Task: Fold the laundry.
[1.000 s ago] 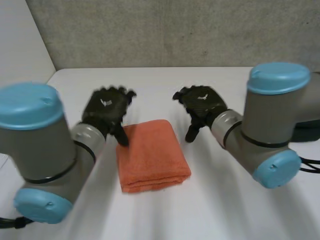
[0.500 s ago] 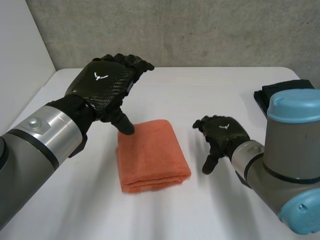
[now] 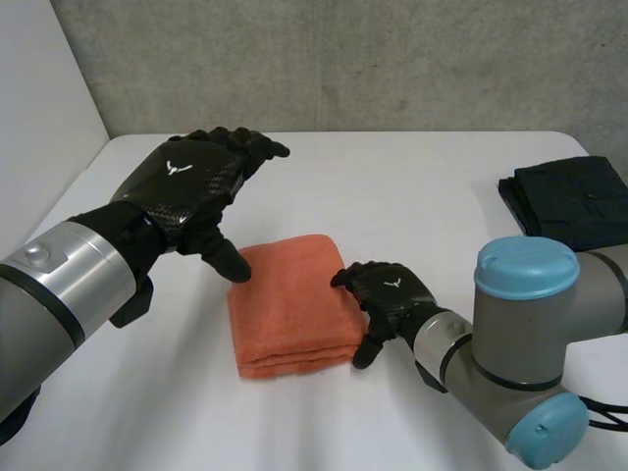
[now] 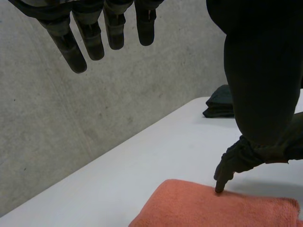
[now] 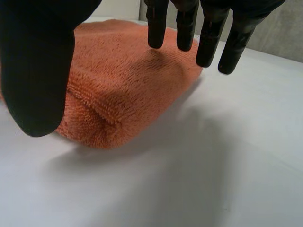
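The white table (image 3: 422, 186) runs back to a concrete wall (image 3: 343, 59). The left arm (image 3: 69, 285) reaches in over the table's left side. Its left hand (image 3: 186, 186) hovers above the far left corner of the towel (image 3: 289, 309). In the left wrist view the fingers (image 4: 94, 42) hang straight and spread, closed on nothing. The thumb (image 4: 260, 80) points down with its tip at that corner, well above the pile.

The right arm (image 3: 520, 334) bends in low from the near right, and the right hand (image 3: 388, 292) sits at the towel's right edge. The right wrist view shows its fingers (image 5: 208, 40) straight and relaxed over the top fold, with the thumb (image 5: 38, 75) held apart by the near side, gripping nothing. Whether the fingertips touch the cloth I cannot tell.

The towel is orange terry, lying mid-table and folded into a thick, tidy rectangle with stacked layers along its near edge. A dark folded garment (image 3: 574, 201) lies well apart at the far right.

Half a second ago the right hand was clear of the towel, out to its right; now it is at the edge. The left hand is higher, its thumb at the same corner, and the towel lies where it was
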